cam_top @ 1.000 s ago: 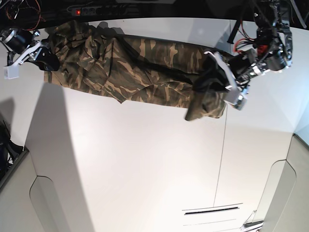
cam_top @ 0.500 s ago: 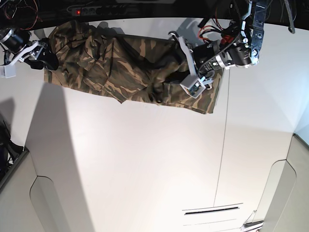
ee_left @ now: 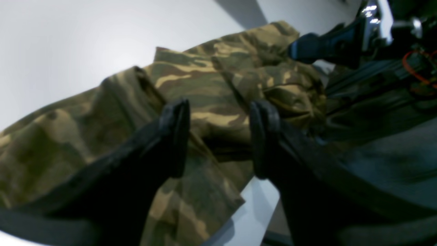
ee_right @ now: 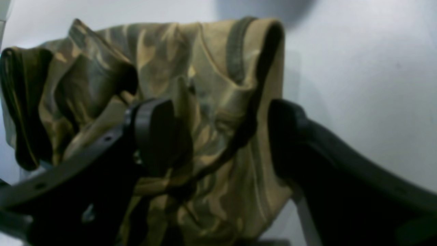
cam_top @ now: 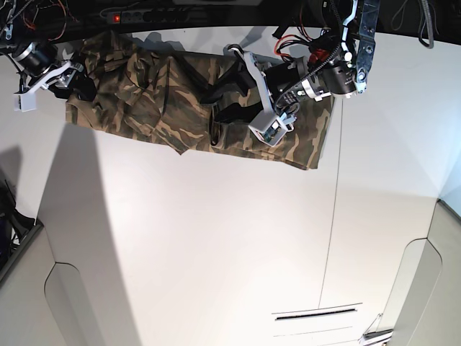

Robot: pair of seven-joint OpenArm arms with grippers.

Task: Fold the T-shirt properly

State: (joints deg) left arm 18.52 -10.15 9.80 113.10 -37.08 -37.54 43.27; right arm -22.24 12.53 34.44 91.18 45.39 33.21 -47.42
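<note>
One camouflage T-shirt (cam_top: 187, 108) lies across the far edge of a white desk (cam_top: 216, 245), spread in a long, rumpled band rather than a neat rectangle. There are two robot arms and one shirt; nothing else sits on the desk surface.

The left gripper (cam_top: 252, 94) hovers over the shirt's middle, near the folded-over end. In the left wrist view its fingers (ee_left: 175, 136) stand apart, with cloth showing in the gap but nothing pinched. The right gripper (cam_top: 47, 83) sits at the shirt's opposite end, by the desk corner. In the right wrist view its fingers (ee_right: 153, 133) are spread wide around a bunched collar area, and no fabric looks clamped.

Risks, as a judgement: with neither gripper holding, the loose layers could slump or unfold. The wrinkles near the middle may get trapped under the next fold, leaving it crooked. A finger could also snag only the top layer and drag it off the pile.
</note>
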